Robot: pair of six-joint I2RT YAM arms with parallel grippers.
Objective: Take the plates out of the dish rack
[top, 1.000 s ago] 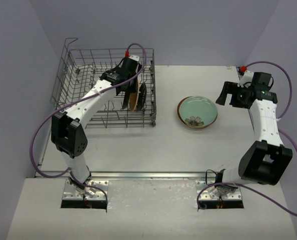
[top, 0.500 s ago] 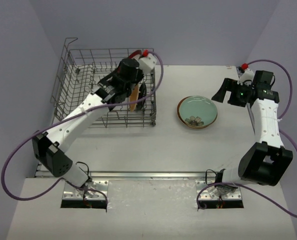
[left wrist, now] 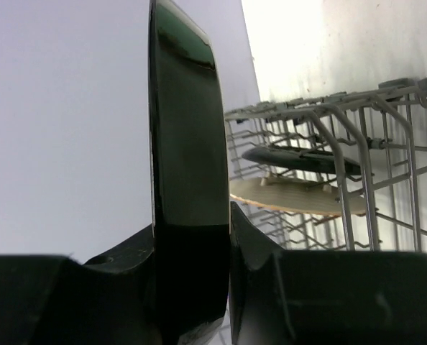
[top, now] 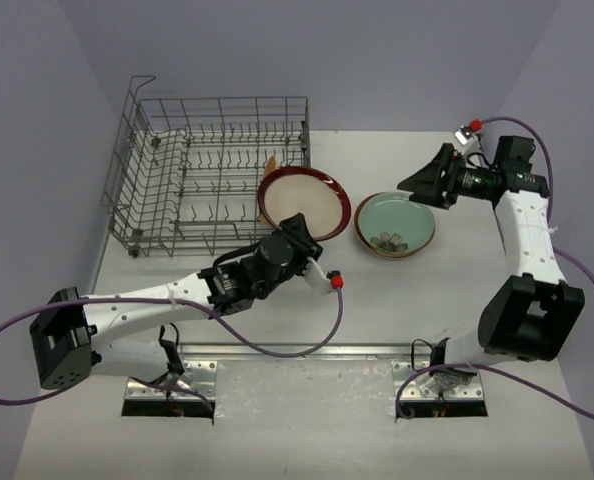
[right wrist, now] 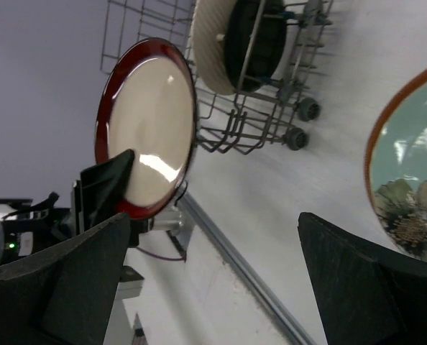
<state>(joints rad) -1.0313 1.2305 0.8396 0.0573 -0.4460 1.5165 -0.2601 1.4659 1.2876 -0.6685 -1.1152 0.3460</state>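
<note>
The red-rimmed cream ceramic plate [top: 303, 196] is stiff, glazed and breakable. I judge it smooth enough to slide in a light pinch and heavy for a hold at one edge. The rim looks like the only practical place to take it, with the fingers set past the lip.

It is held that way now. The left gripper [top: 297, 231] is pinched on the plate's 6 o'clock rim, and the left wrist view shows the dark glossy edge clamped between both fingers [left wrist: 267, 262]. The plate hangs tilted in the air, out of the grey wire dish rack [top: 177, 190] and just off its 3 o'clock side, above the white table [top: 397, 300]. At the plate's 3 o'clock a pale green brown-rimmed plate [top: 395, 222] lies flat on the table.

The left arm stretches low and long from its base toward 1 o'clock. The right arm rises and bends toward 9 o'clock. The right gripper [top: 423, 188] hangs over the green plate's far edge, its fingers spread wide with nothing between them.

A tan plate [right wrist: 212, 43] and a small black plate [right wrist: 253, 32] stand on edge in the rack.
</note>
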